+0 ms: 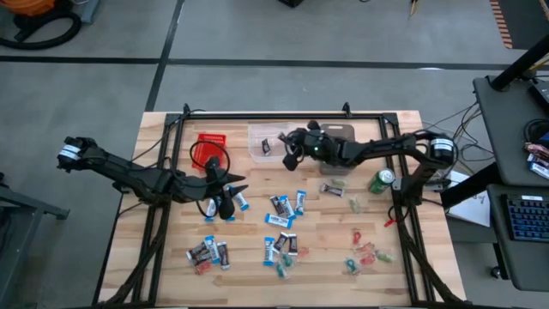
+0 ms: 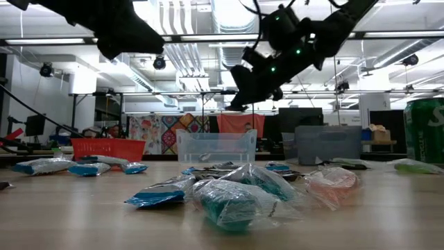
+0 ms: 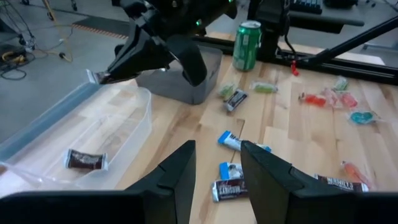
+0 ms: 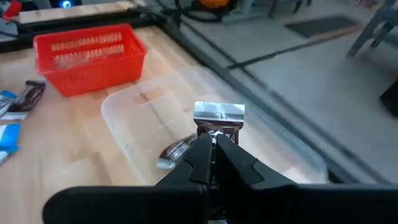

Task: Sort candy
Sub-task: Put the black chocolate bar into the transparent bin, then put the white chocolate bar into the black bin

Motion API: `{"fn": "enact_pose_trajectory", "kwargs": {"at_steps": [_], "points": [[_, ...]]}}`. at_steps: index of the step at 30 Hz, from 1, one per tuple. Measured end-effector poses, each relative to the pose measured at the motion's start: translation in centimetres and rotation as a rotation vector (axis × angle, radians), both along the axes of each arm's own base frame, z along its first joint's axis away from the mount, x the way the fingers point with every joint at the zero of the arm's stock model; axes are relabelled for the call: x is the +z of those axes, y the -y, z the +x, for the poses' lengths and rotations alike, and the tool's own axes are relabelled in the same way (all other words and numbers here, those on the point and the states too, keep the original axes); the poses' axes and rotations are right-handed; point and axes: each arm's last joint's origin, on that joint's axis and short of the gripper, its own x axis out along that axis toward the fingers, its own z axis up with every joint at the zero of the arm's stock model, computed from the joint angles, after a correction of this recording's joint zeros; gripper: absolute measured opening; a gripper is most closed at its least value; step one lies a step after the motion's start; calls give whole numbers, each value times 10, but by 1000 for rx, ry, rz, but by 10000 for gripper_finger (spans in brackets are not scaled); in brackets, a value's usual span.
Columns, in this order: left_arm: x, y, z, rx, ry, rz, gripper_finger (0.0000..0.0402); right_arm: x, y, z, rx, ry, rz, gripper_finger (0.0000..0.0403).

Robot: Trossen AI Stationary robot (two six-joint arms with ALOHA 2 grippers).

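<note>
Dark-wrapped candy (image 4: 217,121) hangs pinched in the right gripper (image 4: 214,149) above the clear bin (image 4: 134,115) at twelve o'clock, seemingly for dropping; the left gripper (image 3: 217,168) waits parted, empty.

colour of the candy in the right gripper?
Dark brown candy with a silver crimped end, clearest in the right wrist view.
</note>
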Motion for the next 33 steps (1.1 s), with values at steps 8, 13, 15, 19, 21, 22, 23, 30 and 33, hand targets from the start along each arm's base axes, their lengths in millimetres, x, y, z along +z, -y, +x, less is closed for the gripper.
{"fn": "enact_pose_trajectory", "kwargs": {"at_steps": [8,13,15,19,21,22,23,30,33], "points": [[-4,0,-2,16,-28,-35,111,-10,12,20,-30,-53,76,70],[-8,-1,-4,28,-59,-81,111,-2,14,24,-20,-82,81,106],[-11,-1,-5,39,-83,-107,111,6,12,23,10,-91,93,114],[-19,-3,-11,103,-145,-187,111,27,4,20,117,-99,154,120],[-24,-3,-15,136,-185,-246,111,33,-2,17,152,-129,185,120],[-26,-3,-16,155,-202,-278,111,36,-6,16,170,-143,197,119],[-29,-4,-19,172,-227,-308,111,39,-9,14,183,-147,202,118],[-49,0,-24,268,-396,-528,97,46,-30,8,238,-194,216,116],[-61,6,-20,267,-477,-572,90,46,-34,9,251,-201,213,113]]}}
